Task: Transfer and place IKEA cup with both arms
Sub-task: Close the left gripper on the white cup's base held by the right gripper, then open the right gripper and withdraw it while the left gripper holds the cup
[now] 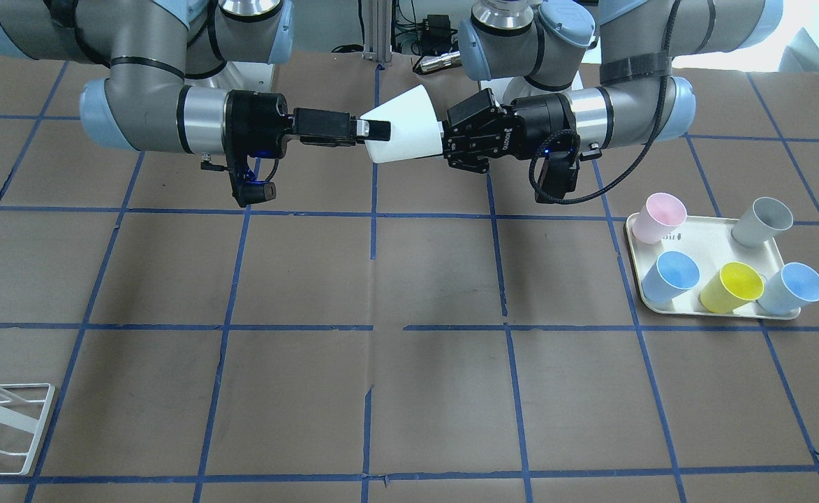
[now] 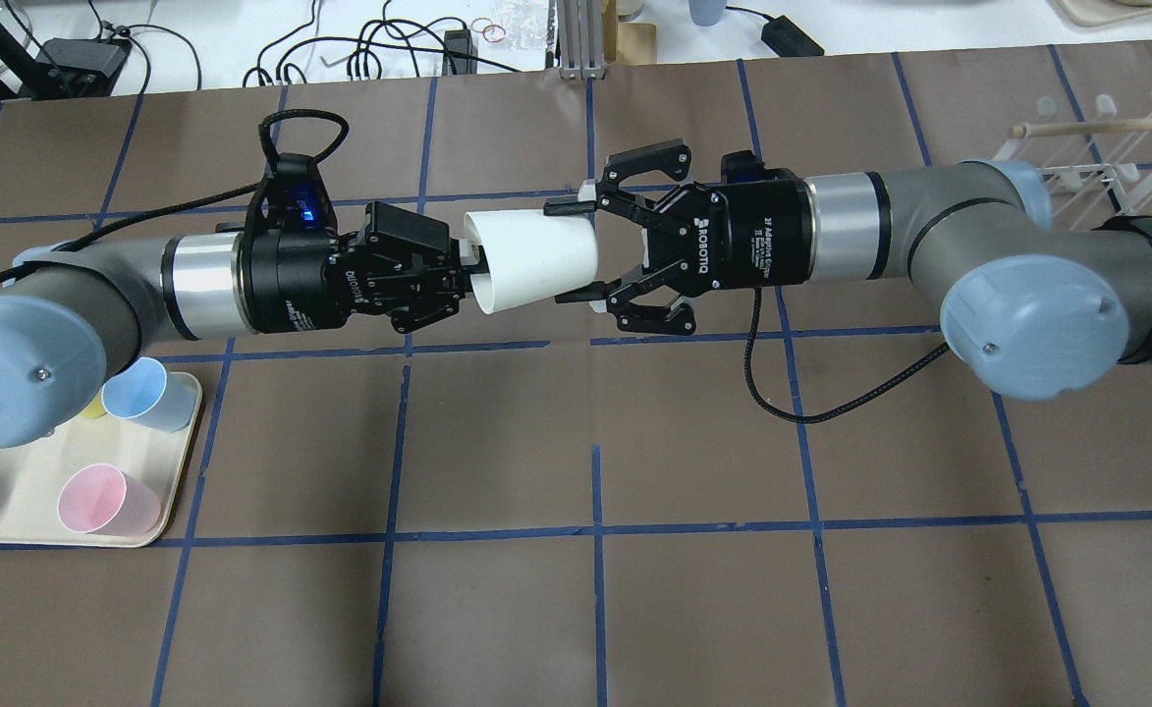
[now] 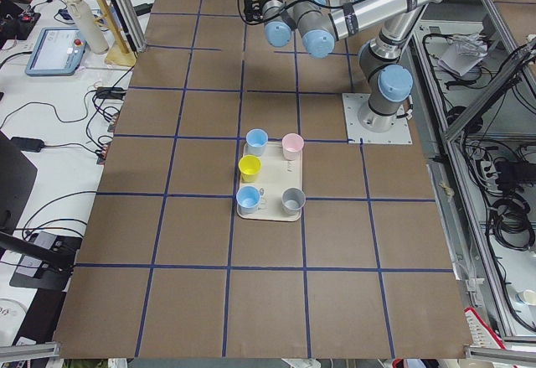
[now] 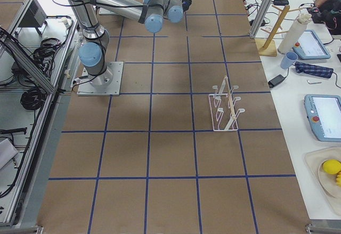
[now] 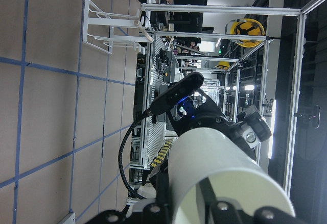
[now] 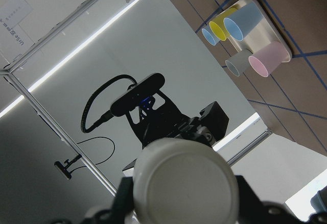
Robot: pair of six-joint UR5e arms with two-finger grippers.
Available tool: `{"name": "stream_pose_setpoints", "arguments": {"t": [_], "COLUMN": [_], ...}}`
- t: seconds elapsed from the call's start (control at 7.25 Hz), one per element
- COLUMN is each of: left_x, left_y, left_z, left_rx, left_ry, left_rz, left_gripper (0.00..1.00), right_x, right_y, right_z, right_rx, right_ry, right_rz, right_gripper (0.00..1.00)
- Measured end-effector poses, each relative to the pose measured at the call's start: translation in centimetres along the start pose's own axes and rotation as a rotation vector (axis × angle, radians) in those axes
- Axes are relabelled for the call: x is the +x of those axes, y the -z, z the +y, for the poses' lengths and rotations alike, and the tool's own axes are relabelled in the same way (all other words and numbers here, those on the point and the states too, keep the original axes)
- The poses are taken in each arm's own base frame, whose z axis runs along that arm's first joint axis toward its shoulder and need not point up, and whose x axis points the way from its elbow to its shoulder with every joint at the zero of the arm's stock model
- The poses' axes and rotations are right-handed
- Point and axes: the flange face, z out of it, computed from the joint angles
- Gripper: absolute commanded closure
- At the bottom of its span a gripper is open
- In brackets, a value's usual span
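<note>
The off-white IKEA cup (image 2: pixel 531 260) hangs on its side in mid-air above the table's middle, between my two grippers. Its rim points to my left gripper (image 2: pixel 463 275), which is shut on the rim wall, also seen in the front view (image 1: pixel 444 143). Its base points to my right gripper (image 2: pixel 568 251), whose jaws are closed on the base end and grip it, one finger on each side. In the front view the right gripper (image 1: pixel 378 129) overlaps the cup (image 1: pixel 406 129). The right wrist view shows the cup's round base (image 6: pixel 181 183) close up. The left wrist view shows its side (image 5: pixel 219 173).
A cream tray (image 1: pixel 709 237) on my left holds a pink cup (image 1: pixel 660 216), a grey cup (image 1: pixel 764 220), a yellow cup (image 1: pixel 730 286) and two blue cups (image 1: pixel 671 276). A white wire rack (image 2: pixel 1096 147) stands far right. The brown table has blue tape lines.
</note>
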Motion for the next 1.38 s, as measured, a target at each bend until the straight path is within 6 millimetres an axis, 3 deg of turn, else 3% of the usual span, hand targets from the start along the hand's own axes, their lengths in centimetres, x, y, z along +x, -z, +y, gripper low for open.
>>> {"name": "stream_pose_setpoints", "arguments": {"t": [0.28,0.55,0.97,1.1,1.38], "left_x": [0.3,0.4,0.7,0.8,0.6], "left_y": [0.0,0.0,0.1,0.1,0.6], "left_z": [0.1,0.3,0.3,0.3,0.4], "left_rx": [0.003,0.004,0.003,0.001,-0.026], "left_ry": [-0.016,-0.016,-0.02,-0.011,0.043], "left_rz": [-0.001,-0.001,-0.004,-0.009,-0.073], "left_gripper": [1.0,1.0,1.0,1.0,1.0], "right_x": [-0.3,-2.7,-4.7,-4.6,-5.0], "right_y": [0.2,2.2,8.8,11.4,14.0], "right_z": [-0.1,-0.4,-2.1,-2.6,-1.9], "right_rx": [0.005,0.038,0.151,0.211,0.319], "right_ry": [-0.007,-0.03,-0.059,-0.066,-0.064], "right_rz": [-0.001,-0.026,-0.08,-0.043,0.135], "right_gripper": [0.0,0.0,0.0,0.0,0.0]}}
